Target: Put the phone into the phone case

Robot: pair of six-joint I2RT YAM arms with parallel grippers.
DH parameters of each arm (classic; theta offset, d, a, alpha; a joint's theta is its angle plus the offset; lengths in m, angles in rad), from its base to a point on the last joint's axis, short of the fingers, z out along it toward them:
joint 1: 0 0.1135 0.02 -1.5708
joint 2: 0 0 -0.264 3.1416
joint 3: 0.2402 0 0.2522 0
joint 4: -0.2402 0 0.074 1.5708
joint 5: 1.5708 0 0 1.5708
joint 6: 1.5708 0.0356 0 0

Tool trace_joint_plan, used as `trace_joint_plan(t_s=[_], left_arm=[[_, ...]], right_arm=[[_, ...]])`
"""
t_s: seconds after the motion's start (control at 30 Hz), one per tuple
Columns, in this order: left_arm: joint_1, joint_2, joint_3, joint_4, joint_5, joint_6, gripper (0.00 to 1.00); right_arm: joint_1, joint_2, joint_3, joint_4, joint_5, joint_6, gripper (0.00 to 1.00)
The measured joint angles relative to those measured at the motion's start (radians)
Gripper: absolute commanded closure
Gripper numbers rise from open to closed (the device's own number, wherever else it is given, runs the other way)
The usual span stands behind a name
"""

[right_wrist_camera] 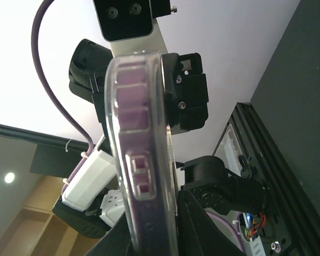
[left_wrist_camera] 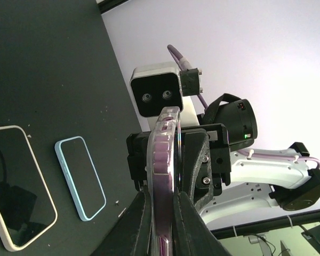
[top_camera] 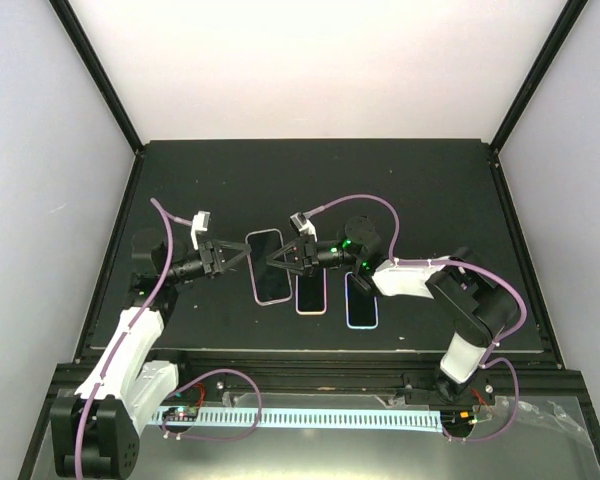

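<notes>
A clear, purple-buttoned phone case hangs level over the black table, left fingers and right fingers clamped on opposite edges, likely steadying it; a pink-rimmed phone and a blue-rimmed phone lie just right.

phone case between left hand and right hand, phone right of it, second phone farther right

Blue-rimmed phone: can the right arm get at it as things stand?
Probably not yet: the right claw is shut on the clear case, and the blue-rimmed phone lies partly under that same arm.
</notes>
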Motion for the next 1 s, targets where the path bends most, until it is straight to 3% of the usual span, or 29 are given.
trace_joint_plan(t_s=[0.3,0.47,0.73,1.0], left_arm=[[0.0,0.0,0.018,-0.103,-0.019,0.058,0.49],[0.0,-0.003,0.018,-0.149,-0.017,0.072,0.37],[-0.01,-0.057,-0.045,-0.155,-0.013,0.045,0.38],[-0.037,-0.084,-0.094,-0.129,-0.015,-0.018,0.52]], right_arm=[[0.003,0.0,-0.003,-0.019,0.045,0.013,0.84],[-0.007,0.0,0.006,-0.03,0.09,0.045,0.84],[-0.026,0.001,0.059,-0.087,0.174,0.05,0.84],[-0.026,0.056,0.076,-0.124,0.227,0.052,0.85]])
